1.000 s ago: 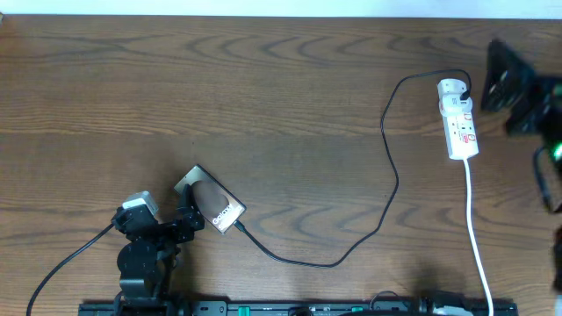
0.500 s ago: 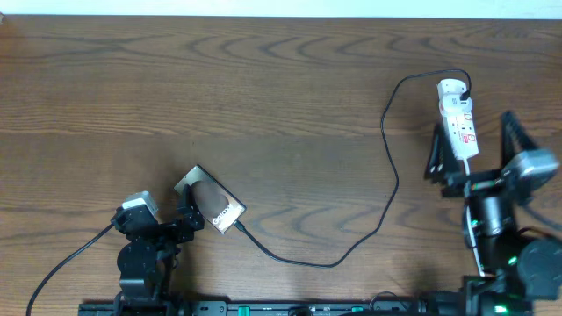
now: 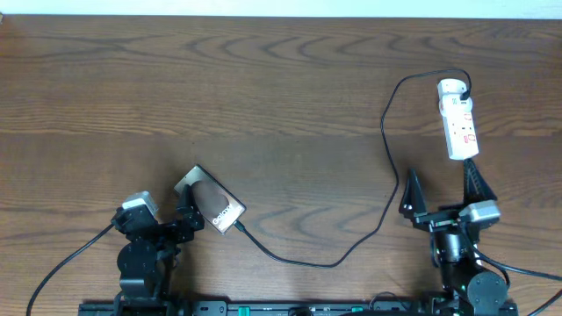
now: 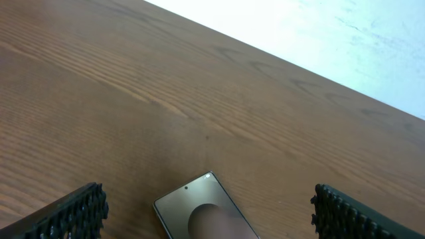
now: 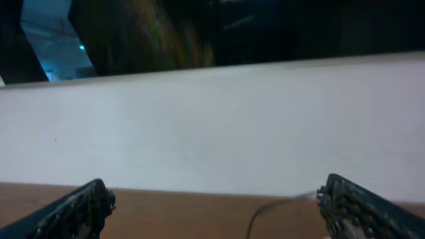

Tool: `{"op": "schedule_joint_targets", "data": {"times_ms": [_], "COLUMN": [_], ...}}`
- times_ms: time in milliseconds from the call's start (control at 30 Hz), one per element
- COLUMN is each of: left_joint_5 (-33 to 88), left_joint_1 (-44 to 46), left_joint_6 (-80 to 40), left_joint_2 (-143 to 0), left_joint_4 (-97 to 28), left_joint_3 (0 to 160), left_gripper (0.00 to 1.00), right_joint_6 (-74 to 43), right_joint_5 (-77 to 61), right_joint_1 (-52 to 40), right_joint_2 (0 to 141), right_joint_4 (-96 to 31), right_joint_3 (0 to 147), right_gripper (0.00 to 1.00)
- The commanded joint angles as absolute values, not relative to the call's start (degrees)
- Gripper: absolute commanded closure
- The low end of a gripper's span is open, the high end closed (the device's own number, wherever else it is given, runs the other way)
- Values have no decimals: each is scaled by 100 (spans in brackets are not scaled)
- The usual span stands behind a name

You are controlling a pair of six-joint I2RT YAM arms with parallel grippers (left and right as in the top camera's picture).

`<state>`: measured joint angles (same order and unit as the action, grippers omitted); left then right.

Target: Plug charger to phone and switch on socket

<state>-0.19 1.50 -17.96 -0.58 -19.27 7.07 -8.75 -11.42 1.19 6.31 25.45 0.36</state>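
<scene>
The bronze-brown phone [image 3: 211, 200] lies flat at the front left, and its top end [image 4: 199, 207] shows between my left fingers. My left gripper [image 3: 180, 221] [image 4: 209, 219] hovers at its near side, open wide and holding nothing. The black charger [image 3: 392, 189] runs from the phone's near right end in a long loop up to the far end of the white socket [image 3: 458, 118], where its black plug [image 3: 464, 85] sits. My right gripper [image 3: 442, 189] [image 5: 219, 212] stands open and empty in front of the socket. A bit of the cable [image 5: 265, 212] shows ahead of it.
The socket's white lead [image 3: 465, 171] runs toward the front edge, passing under my right gripper. Both arm bases stand along the front edge. A pale wall [image 5: 212, 126] borders the far side of the wooden table [image 3: 263, 105].
My right arm has swung from the far right beside the socket down to the front edge, now facing the socket. The left arm, phone and cable have not moved.
</scene>
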Motion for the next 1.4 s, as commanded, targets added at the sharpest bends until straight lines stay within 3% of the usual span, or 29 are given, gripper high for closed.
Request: {"op": "schedule_joint_targets", "data": {"times_ms": [0,533,1367], "left_joint_5": [-69,-69,-69], "left_joint_1": [115,115,115], "left_joint_6": [-1717,-1717,-1717], "left_joint_2": [-21,-21,-21], "left_joint_4": [-2073,-2073,-2073], "left_joint_3": [622,622,622], "left_gripper": [3,3,3], "right_joint_6": [-897,-899,-897], "right_joint_5": [-943,-838,-827], "right_joint_1": [69,69,71], "right_joint_2": [329,27,32], "right_joint_4": [2279,-386,-366], "right_joint_3": [32,32,32], "right_gripper": [1,1,1]}}
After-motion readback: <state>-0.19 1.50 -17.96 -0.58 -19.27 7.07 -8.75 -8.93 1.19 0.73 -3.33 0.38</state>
